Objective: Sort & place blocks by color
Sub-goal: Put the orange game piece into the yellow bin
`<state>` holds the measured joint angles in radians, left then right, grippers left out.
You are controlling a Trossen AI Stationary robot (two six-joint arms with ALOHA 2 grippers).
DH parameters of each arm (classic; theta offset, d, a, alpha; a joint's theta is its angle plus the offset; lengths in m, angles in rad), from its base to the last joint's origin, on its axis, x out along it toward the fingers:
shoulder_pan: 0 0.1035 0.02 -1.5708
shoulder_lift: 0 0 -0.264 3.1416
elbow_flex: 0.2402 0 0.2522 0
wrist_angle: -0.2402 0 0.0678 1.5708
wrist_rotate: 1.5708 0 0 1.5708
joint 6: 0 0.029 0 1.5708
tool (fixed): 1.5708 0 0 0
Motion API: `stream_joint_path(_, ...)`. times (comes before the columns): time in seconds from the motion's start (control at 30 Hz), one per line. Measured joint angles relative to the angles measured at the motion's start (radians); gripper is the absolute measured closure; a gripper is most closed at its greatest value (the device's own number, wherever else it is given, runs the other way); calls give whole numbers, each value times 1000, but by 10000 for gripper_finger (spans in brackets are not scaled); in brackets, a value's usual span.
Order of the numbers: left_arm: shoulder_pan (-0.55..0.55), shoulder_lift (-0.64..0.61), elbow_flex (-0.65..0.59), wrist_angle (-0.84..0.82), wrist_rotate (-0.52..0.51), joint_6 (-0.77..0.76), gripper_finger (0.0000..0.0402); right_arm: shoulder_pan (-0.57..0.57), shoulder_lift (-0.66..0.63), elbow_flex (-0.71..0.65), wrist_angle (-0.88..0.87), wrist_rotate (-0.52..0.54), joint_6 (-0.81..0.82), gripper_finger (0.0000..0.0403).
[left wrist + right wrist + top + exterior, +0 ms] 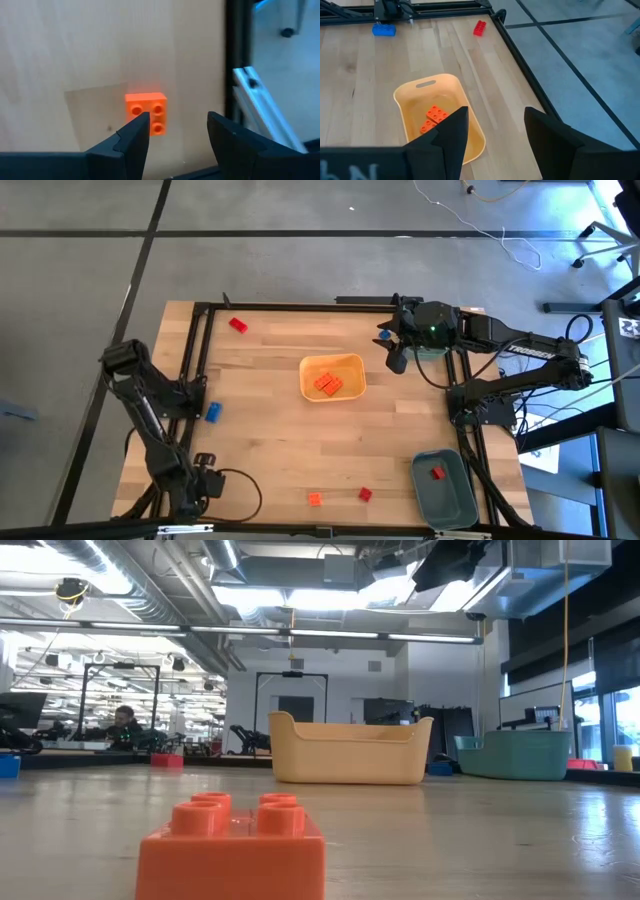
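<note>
Orange blocks (328, 385) lie in the yellow-orange tray (352, 365) at mid-table. Loose on the wood sit a red block (237, 325) near the far edge, a blue block (212, 412) at the left, and an orange block (315, 499) and a red block (365, 494) near the near edge. One red block (437, 473) sits in the teal bin (445, 500). My left gripper (177, 125) is open, low at the near-left, with the orange block (147, 112) just ahead of its fingers. My right gripper (495, 120) is open and empty, raised beside the tray's (440, 120) right side.
A black frame (300, 306) runs around the table's far, left and right sides. The teal bin stands at the near-right corner. In the low view the orange block (235, 845) fills the foreground, with the tray (350, 750) and bin (515, 755) behind it.
</note>
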<state>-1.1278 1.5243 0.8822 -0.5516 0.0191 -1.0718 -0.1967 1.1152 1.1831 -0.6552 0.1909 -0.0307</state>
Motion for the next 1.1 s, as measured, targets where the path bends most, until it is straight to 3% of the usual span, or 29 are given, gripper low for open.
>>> stream_joint_path(0.5,-4,16,0,-74,-55,-108,212,0,0,0,-1,0,28,208)
stream_joint_path(1.1,-30,90,1,-26,-67,-100,212,0,0,0,-1,0,27,208)
